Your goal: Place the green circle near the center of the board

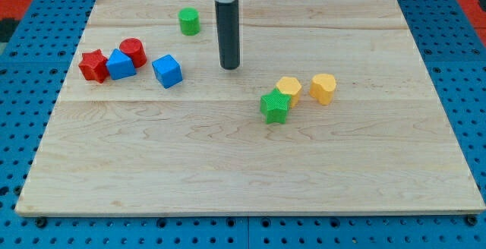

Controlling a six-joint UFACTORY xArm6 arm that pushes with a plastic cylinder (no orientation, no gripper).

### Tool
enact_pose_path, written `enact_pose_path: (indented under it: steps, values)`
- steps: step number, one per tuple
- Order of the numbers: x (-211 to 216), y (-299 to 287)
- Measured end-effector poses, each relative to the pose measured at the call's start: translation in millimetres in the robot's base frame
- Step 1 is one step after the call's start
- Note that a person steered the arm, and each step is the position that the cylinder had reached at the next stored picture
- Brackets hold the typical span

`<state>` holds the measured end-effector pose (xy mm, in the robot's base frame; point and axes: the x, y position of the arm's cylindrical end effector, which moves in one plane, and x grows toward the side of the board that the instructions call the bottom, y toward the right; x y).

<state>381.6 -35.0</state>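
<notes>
Wooden board (pixel 228 173), small green circle (pixel 189 21) upright

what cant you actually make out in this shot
- Arm above the rod: cut off by the view's top edge.
- Whether my tip touches the board: not settled from this angle.
- Exact shapes of the two yellow blocks: too small.
- Green star covers part of one yellow block.

1. Upper part of the rod (pixel 228 29), above the green circle (pixel 189 22), cut off by the view's top edge (mount only partly seen).
2. Lower left of the yellow hexagon-like block (pixel 289 88) covered by the green star (pixel 275 106).
3. Right side of the red star (pixel 93 65) overlapped by the blue block (pixel 120 64) (exact shape unclear).
4. Lower left of the red cylinder (pixel 133 51) hidden behind that blue block.
</notes>
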Motion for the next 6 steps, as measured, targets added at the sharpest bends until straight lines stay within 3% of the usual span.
enact_pose_path:
  steps: [1, 4, 5, 6]
  values:
    - [11, -70]
    - [-7, -27]
    - [-71, -20]
    - [-94, 43]
